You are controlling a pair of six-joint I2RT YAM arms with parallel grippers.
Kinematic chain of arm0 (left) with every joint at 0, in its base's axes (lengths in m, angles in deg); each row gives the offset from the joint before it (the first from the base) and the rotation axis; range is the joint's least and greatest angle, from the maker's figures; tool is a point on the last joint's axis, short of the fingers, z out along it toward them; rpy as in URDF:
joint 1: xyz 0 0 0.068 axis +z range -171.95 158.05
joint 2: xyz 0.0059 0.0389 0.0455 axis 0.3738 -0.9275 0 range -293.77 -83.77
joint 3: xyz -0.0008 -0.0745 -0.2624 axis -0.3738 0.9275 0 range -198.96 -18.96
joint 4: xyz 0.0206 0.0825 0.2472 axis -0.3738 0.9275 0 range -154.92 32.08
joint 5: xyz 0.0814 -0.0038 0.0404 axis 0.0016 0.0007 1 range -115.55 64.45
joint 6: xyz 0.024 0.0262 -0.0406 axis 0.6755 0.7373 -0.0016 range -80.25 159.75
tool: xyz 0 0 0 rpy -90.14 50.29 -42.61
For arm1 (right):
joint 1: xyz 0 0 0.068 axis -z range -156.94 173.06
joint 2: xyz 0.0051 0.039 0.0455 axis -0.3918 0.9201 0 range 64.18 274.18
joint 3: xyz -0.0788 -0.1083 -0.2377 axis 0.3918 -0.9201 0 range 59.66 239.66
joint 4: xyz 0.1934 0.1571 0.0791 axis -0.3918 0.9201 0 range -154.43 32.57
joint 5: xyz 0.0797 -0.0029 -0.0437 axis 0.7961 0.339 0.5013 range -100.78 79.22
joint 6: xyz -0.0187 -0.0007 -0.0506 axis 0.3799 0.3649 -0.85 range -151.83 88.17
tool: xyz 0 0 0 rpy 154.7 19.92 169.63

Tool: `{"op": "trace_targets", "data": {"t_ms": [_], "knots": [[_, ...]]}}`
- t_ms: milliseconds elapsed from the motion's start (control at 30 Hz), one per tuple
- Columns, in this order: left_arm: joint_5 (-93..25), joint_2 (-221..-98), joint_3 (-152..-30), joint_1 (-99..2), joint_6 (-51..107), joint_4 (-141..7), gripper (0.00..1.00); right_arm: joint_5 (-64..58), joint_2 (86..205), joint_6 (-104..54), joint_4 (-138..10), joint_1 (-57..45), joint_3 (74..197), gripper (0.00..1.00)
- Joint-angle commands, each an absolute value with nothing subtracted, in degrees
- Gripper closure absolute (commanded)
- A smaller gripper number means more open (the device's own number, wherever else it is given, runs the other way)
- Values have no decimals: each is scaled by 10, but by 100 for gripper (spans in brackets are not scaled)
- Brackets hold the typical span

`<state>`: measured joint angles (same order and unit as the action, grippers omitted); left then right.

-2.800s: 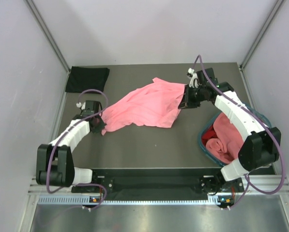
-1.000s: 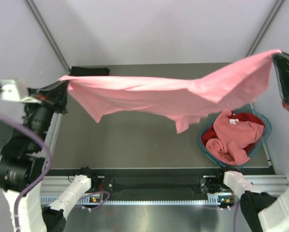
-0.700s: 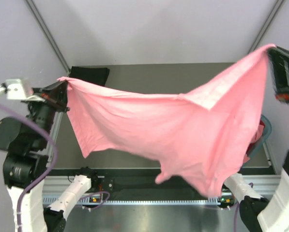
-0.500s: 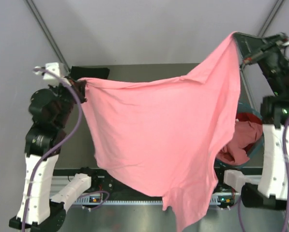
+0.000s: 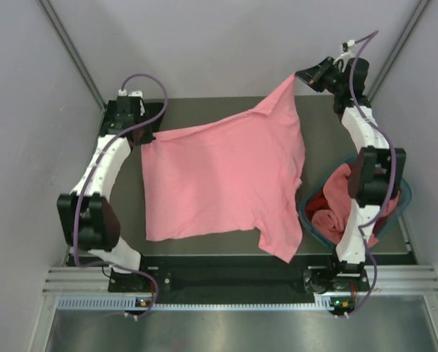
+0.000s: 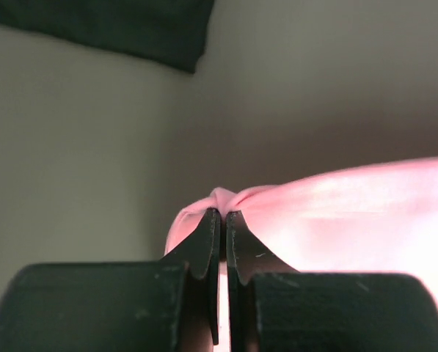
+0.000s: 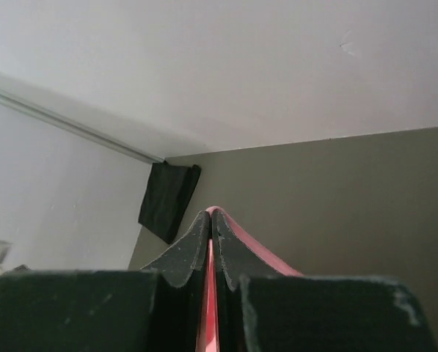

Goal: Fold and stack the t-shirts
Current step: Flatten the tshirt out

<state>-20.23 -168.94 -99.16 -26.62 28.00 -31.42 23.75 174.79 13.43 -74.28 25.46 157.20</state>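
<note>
**Jaws pressed shut on both far corners of one tee**

Left jaws pinch the salmon t-shirt (image 5: 226,183) at its far-left corner. Right jaws pinch the far-right corner, held higher — cloth slopes down from there and lies spread on the counter (image 5: 204,110). Black t-shirt (image 7: 167,202) lies at far left. Teal basket (image 5: 304,214), near right, holds a pink t-shirt (image 5: 342,183) and a red t-shirt (image 5: 318,202).

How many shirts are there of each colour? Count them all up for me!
Pink: 2, the spread pink t-shirt and the bunched pink t-shirt in the basket
Red: 1, the red t-shirt under it in the basket
Black: 1, the black t-shirt at the far left corner
Total: 4 in view
</note>
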Motion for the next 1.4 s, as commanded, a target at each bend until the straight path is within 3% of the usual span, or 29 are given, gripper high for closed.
{"op": "trace_targets", "data": {"t_ms": [0, 167, 267, 567, 600, 633, 667, 700, 1067, 1367], "knots": [[-194, -1795, -1059, -238, 292, -325, 100, 262, 1855, 142, -801, 252, 1720, 100], [-194, -1885, -1114, -194, 292, -325, 100, 250, 1973, 184, -789, 246, 1879, 100], [-194, -1914, -1121, -180, 292, -325, 100, 235, 2013, 185, -783, 242, 1913, 100], [-194, -1962, -1126, -178, 292, -325, 100, 222, 1989, 163, -753, 236, 1849, 100], [-194, -1960, -1125, -178, 292, -496, 100, 217, 1974, 160, -745, 235, 1841, 100], [-194, -1961, -1125, -177, 396, -494, 100, 210, 1966, 157, -735, 235, 1834, 100], [-255, -1960, -1130, -177, 214, -491, 1, 209, 1960, 159, -727, 235, 1826, 100], [-146, -1959, -1136, -175, 213, -480, 99, 210, 1948, 162, -713, 235, 1824, 100], [-155, -1806, -1172, -167, 145, -459, 100, 193, 1798, 205, -728, 210, 1818, 100], [-92, -1574, -1097, -197, 168, -431, 100, 159, 1537, 118, -629, 140, 1716, 100]]}}
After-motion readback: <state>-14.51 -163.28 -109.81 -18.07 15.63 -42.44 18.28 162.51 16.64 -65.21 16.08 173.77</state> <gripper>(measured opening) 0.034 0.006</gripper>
